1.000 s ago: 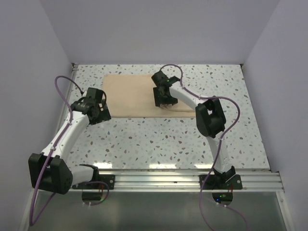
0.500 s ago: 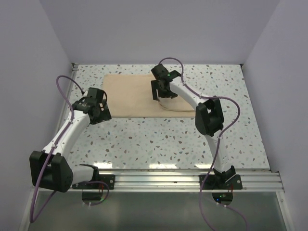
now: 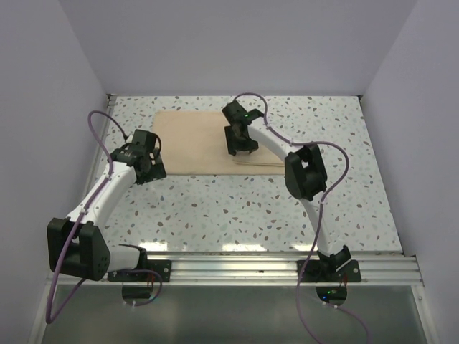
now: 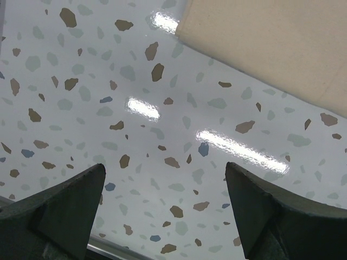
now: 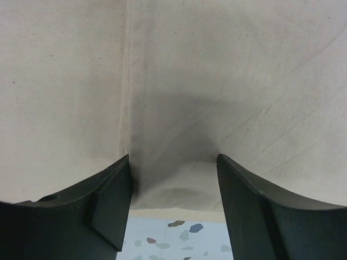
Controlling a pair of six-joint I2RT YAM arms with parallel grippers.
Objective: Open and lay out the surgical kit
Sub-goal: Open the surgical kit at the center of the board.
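Note:
The surgical kit shows as a flat tan cloth wrap (image 3: 190, 140) on the speckled table. My right gripper (image 3: 242, 148) is low over the cloth's right half, close to its near edge. In the right wrist view the gripper (image 5: 173, 168) is open. The cloth (image 5: 233, 81) lies flat under the dark fingers (image 5: 108, 200), with a straight fold line (image 5: 126, 81) running away from them. My left gripper (image 3: 150, 166) is by the cloth's near left corner. In the left wrist view it (image 4: 165, 189) is wide open over bare table, with only the cloth's corner (image 4: 271, 43) at the upper right.
The speckled table (image 3: 237, 208) is enclosed by lilac walls at the left, back and right. A metal rail (image 3: 237, 269) carrying both arm bases runs along the near edge. Purple cables loop off both arms.
My right gripper has moved a little back and left over the cloth, and its elbow has swung left. The left arm has barely moved.

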